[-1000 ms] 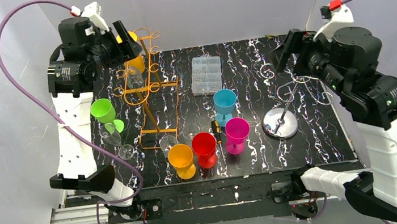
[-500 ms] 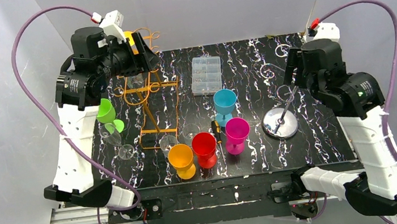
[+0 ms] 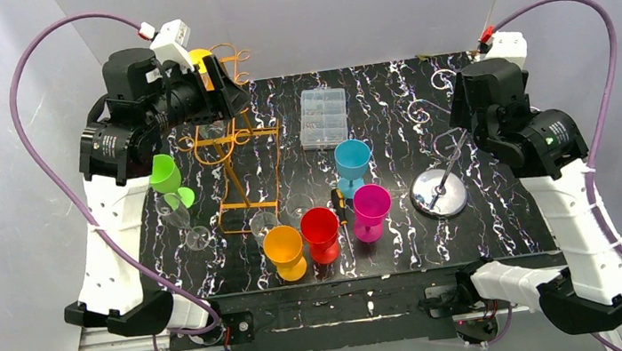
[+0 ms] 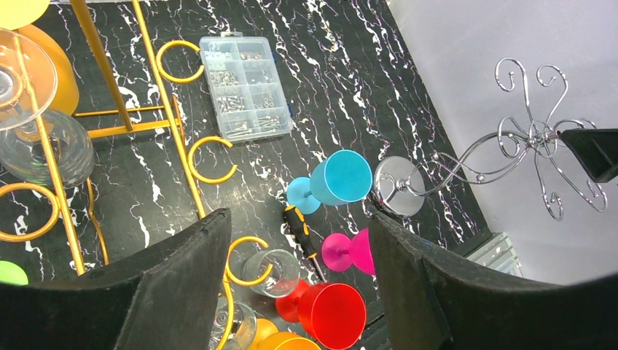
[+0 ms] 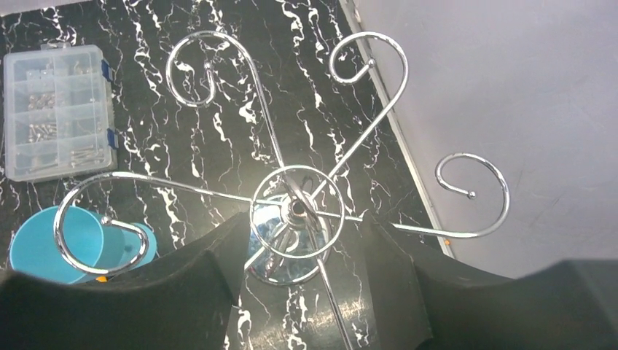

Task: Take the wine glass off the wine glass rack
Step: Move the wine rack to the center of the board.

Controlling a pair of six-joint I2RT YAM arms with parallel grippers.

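Clear wine glass (image 4: 44, 149) is hung inverted on the gold rack (image 4: 169, 109). The left tool (image 4: 297, 219) is held beside it, fingers apart and empty. The right tool (image 5: 299, 226) straddles the chrome stand (image 3: 438, 193), well right of the rack; clamping cannot be told.

Risk: glass foot snagged on a hook, rack tipped. The back wall is close behind the rack. Room is open toward the parts box (image 4: 244, 87).

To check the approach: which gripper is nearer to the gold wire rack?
Left. The left gripper hovers beside the top of the gold wire rack; the right gripper is across the table, at the top of the silver rack.
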